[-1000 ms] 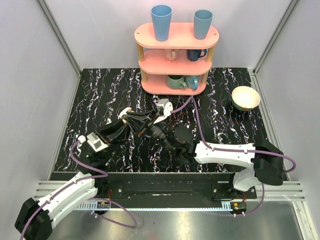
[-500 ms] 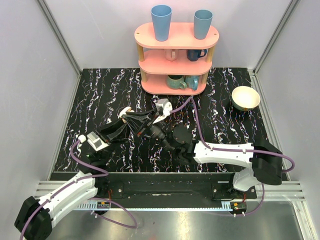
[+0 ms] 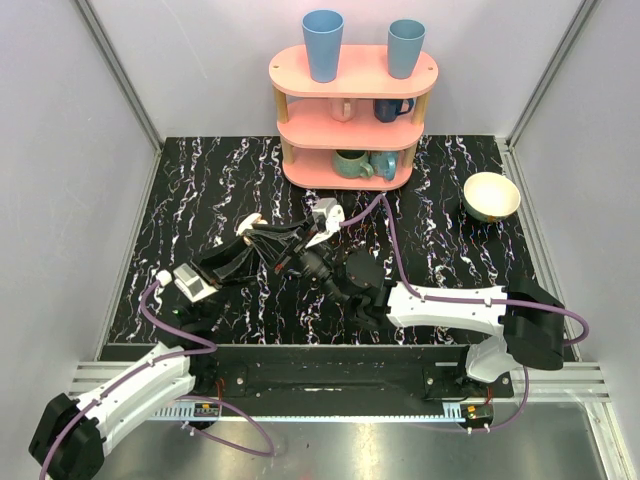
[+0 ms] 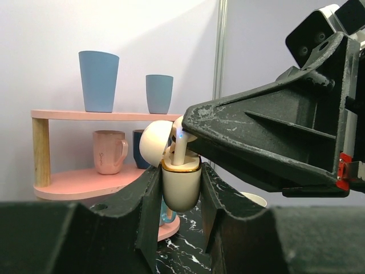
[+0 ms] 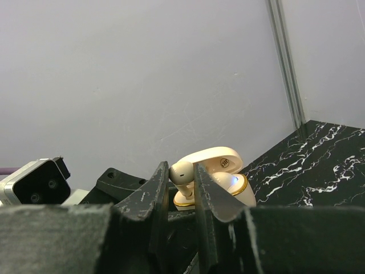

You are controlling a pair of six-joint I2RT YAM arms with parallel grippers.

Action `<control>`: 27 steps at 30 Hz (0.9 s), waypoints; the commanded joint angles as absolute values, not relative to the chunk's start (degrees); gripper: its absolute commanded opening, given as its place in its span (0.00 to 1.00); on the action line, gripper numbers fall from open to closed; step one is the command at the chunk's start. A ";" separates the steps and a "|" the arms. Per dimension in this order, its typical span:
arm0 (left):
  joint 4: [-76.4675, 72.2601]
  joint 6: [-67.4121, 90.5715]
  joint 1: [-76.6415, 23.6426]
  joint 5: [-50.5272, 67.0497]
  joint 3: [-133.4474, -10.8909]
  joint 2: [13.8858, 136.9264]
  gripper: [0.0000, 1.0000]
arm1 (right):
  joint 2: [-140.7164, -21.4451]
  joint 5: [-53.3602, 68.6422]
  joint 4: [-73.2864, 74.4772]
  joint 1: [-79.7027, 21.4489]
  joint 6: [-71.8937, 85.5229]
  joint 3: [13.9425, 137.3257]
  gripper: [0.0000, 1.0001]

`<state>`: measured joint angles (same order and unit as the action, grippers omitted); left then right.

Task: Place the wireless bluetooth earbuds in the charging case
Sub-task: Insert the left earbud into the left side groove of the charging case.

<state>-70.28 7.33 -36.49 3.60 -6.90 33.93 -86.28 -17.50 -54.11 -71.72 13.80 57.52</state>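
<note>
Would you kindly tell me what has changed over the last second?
Very little: the left pincer, shut on the charging case, edged slightly left, and the right pincer followed, holding the earbud at the open case. Nothing was grasped or released. Shelf and bowl stayed put.

Lab test cell, aluminium-framed wall panels (image 3: 200,60)

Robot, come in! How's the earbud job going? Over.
Left pincer shut on charging case, lid open. Right pincer shut on earbud, stem entering case. Nothing blocking.

Overhead camera looks down from behind; close wrist views share the charging case (image 4: 181,185)
</note>
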 commanded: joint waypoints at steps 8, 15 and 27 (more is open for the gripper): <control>-80.51 6.77 -36.74 3.87 -7.56 31.90 0.00 | -86.22 -20.74 -45.89 -72.68 10.99 58.71 0.13; -80.25 6.42 -36.74 4.48 -7.73 31.90 0.00 | -86.84 -21.27 -41.58 -73.13 8.88 60.99 0.18; -78.58 5.89 -36.83 4.31 -7.91 30.76 0.00 | -83.85 -24.43 -40.08 -73.30 4.66 60.82 0.32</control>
<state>-68.84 6.22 -36.49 3.31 -6.85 32.82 -85.30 -20.56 -45.91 -73.14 8.16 60.42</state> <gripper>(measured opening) 0.332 0.278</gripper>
